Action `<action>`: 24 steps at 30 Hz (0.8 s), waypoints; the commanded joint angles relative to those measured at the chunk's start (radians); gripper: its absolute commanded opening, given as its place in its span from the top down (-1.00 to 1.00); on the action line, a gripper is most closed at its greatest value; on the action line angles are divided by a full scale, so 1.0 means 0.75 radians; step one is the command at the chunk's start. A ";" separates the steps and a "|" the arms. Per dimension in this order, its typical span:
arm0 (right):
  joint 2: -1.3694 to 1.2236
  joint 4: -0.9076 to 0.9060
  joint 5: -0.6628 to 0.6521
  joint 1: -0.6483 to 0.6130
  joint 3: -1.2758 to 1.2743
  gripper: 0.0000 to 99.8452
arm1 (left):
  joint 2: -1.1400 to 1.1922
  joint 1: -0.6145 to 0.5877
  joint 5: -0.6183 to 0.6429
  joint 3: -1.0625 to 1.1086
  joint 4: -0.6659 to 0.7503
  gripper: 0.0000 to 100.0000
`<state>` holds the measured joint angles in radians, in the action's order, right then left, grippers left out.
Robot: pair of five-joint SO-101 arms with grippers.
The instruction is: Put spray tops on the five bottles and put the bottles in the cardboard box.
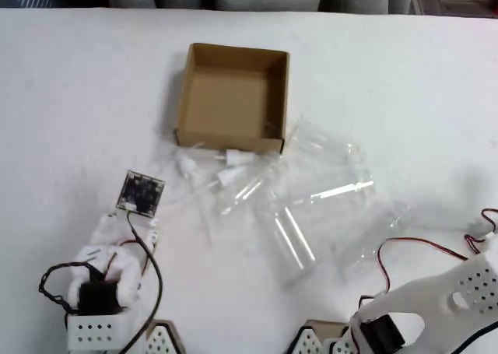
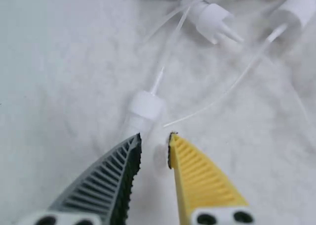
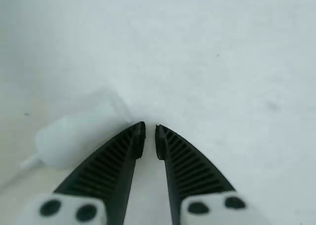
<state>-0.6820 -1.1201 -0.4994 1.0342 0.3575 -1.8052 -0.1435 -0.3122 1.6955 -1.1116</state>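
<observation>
At the near left corner of the table (image 1: 405, 82), the left arm (image 1: 101, 292) is folded low, its wrist pointing toward the middle of the table and the loose parts there. The left gripper (image 2: 154, 138) hangs close over the cloth, its grey and yellow fingers parted by a narrow gap. One spray top (image 2: 145, 108) lies just past the grey fingertip, its thin tube running away from the gripper. Whether the finger touches it cannot be told, and nothing is plainly clamped.

More spray tops (image 1: 236, 158) lie scattered just off the near wall of the cardboard box (image 1: 233, 97), which sits open toward the far middle of the table. The clear bottles (image 1: 311, 206) lie on their sides in a loose heap between the box and the near right corner, uncapped as far as can be seen.

By that near right corner the right arm (image 1: 443, 299) reaches out to the right. The right gripper (image 3: 150, 131) points down at bare cloth, its two black fingers all but closed, only a sliver between the tips and nothing in them. A pale translucent piece (image 3: 79, 136) lies just beside one finger; what it is cannot be told.
</observation>
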 commanded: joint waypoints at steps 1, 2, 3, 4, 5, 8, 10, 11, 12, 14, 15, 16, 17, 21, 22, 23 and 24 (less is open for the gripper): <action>-0.044 -0.093 0.086 -0.056 0.245 0.97 | -0.024 -0.013 -0.012 -0.004 -0.020 0.79; -0.066 -0.122 0.102 -0.069 0.303 0.97 | -0.024 -0.013 -0.012 -0.004 -0.020 0.79; -0.089 -0.154 0.119 -0.085 0.354 0.97 | -0.024 -0.013 -0.012 -0.004 -0.020 0.79; -0.111 -0.187 0.131 -0.103 0.403 0.97 | -0.024 -0.013 -0.012 -0.004 -0.020 0.79; -0.134 -0.216 0.141 -0.124 0.446 0.97 | -0.024 -0.013 -0.012 -0.004 -0.020 0.79; -0.204 -0.279 0.192 -0.191 0.559 0.97 | -0.024 -0.013 -0.012 -0.004 -0.020 0.79; -0.244 -0.283 0.227 -0.232 0.628 0.97 | -0.024 -0.013 -0.012 -0.004 -0.020 0.79; -0.265 -0.285 0.239 -0.251 0.663 0.97 | -0.024 -0.013 -0.012 -0.004 -0.020 0.79; -0.283 -0.285 0.256 -0.273 0.696 0.97 | -0.024 -0.013 -0.012 -0.004 -0.020 0.79; -0.318 -0.285 0.274 -0.312 0.767 0.97 | -0.024 -0.013 -0.012 -0.004 -0.020 0.79; -0.332 -0.294 0.284 -0.330 0.802 0.96 | -0.024 -0.013 -0.012 -0.004 -0.020 0.79; -0.343 -0.310 0.301 -0.347 0.837 0.96 | -0.024 -0.013 -0.012 -0.004 -0.020 0.79; -0.349 -0.334 0.319 -0.359 0.867 0.96 | -0.024 -0.013 -0.012 -0.004 -0.020 0.79; -0.353 -0.506 0.405 -0.400 1.019 0.96 | -0.024 -0.013 -0.012 -0.004 -0.020 0.79; -0.353 -0.568 0.432 -0.406 1.074 0.96 | -0.024 -0.013 -0.012 -0.004 -0.020 0.79; -0.353 -0.629 0.460 -0.412 1.131 0.96 | -0.024 -0.013 -0.012 -0.004 -0.020 0.79; -0.355 -0.695 0.487 -0.420 1.185 0.96 | -0.024 -0.013 -0.012 -0.004 -0.020 0.79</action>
<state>-0.9674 -1.5221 -0.1880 0.7411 1.1093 -1.8052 -0.1435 -0.3122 1.6955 -1.1116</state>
